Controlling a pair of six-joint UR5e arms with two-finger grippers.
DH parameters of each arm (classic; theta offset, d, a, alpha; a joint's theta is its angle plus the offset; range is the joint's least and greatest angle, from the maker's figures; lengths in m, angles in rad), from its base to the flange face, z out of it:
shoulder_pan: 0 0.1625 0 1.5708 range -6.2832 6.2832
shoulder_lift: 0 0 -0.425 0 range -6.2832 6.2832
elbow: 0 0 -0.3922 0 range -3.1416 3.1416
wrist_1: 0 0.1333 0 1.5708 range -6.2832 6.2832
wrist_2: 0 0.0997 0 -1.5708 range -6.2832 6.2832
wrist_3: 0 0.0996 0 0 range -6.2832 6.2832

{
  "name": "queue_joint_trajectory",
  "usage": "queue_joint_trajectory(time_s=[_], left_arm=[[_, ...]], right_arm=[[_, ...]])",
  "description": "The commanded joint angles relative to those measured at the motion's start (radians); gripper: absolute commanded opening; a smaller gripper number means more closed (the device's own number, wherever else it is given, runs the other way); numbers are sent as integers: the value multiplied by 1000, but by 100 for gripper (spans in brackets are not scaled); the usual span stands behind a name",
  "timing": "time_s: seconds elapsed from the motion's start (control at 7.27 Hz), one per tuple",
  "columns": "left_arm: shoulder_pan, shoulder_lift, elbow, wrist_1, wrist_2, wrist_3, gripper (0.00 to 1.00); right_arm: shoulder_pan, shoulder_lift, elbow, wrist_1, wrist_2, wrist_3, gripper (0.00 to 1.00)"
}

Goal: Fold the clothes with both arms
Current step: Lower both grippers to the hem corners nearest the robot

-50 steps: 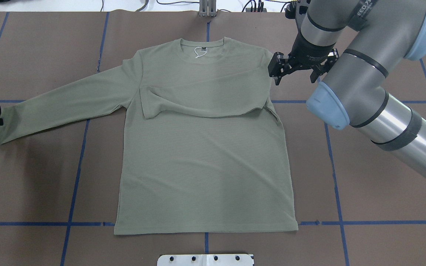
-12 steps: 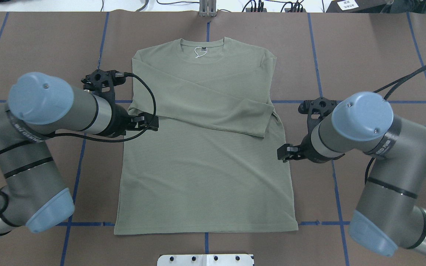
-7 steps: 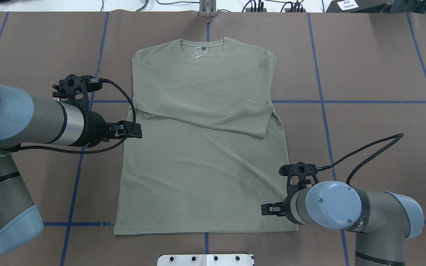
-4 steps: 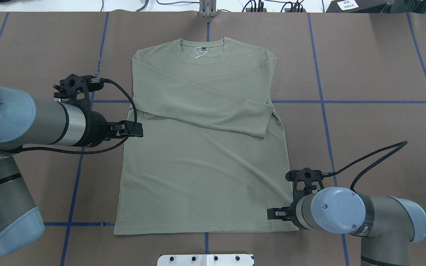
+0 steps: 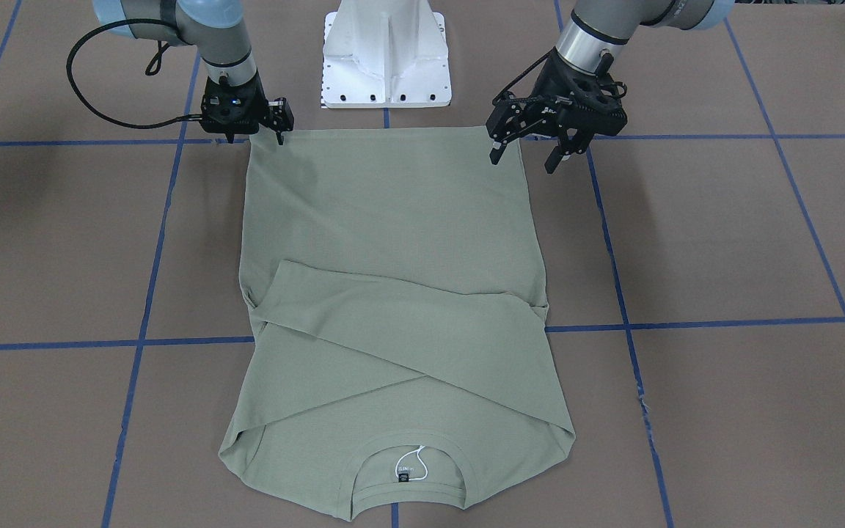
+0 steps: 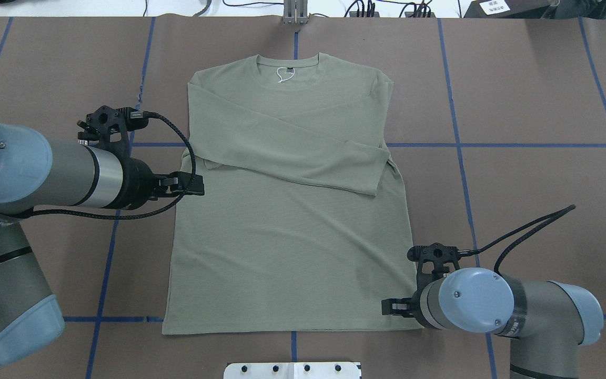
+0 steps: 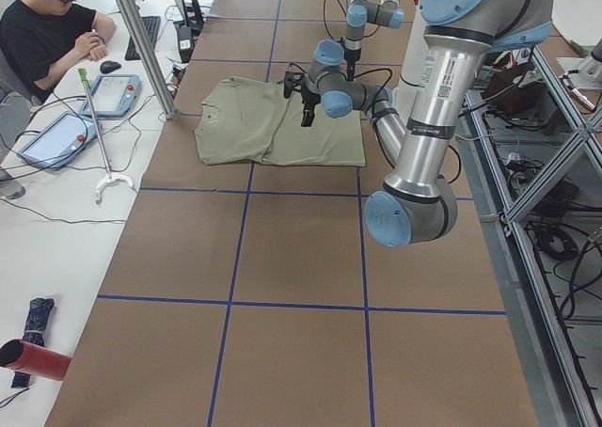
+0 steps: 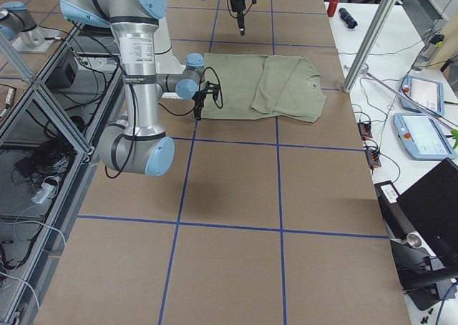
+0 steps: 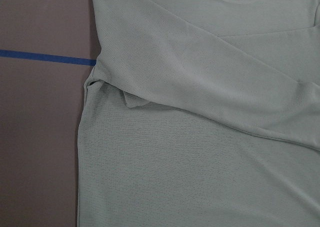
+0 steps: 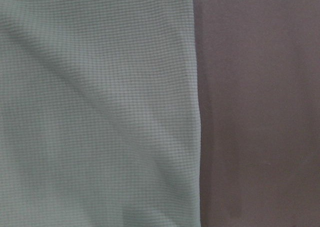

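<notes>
The sage-green long-sleeved shirt (image 5: 393, 220) (image 6: 287, 252) lies flat on the brown table, both sleeves folded across its chest. Its collar with the white string tag (image 6: 283, 75) points away from the robot. My right gripper (image 5: 254, 138) (image 6: 387, 307) is low at the shirt's hem corner on the robot's right, open, its fingers on either side of that corner. The right wrist view shows the shirt's side edge (image 10: 196, 112) close up. My left gripper (image 5: 522, 160) (image 6: 198, 185) hangs open and empty above the shirt's left edge. The left wrist view looks down on the folded sleeves (image 9: 210, 82).
The white pedestal base (image 5: 386, 51) stands just behind the hem. Blue tape lines (image 6: 492, 145) grid the brown table cover. A person (image 7: 47, 32) sits at a side table with tablets (image 7: 118, 93). A metal post (image 6: 295, 13) stands at the far edge.
The outstretched sleeve has been folded across the chest since the oldest frame. Over the last second the right gripper crept toward the hem corner. The left gripper barely moved.
</notes>
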Motion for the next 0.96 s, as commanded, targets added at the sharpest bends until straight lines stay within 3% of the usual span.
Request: queue_joint_trajectory(time_s=[0.0, 0.28, 0.83], left_arm=[[0, -1, -4, 0, 0, 0, 99], [0, -1, -4, 0, 0, 0, 99], [0, -1, -2, 0, -2, 3, 99]], right_arm=[[-1, -1, -16, 0, 9, 0, 94], [1, -4, -11, 0, 20, 0, 75], [-1, -8, -7, 0, 26, 2, 73]])
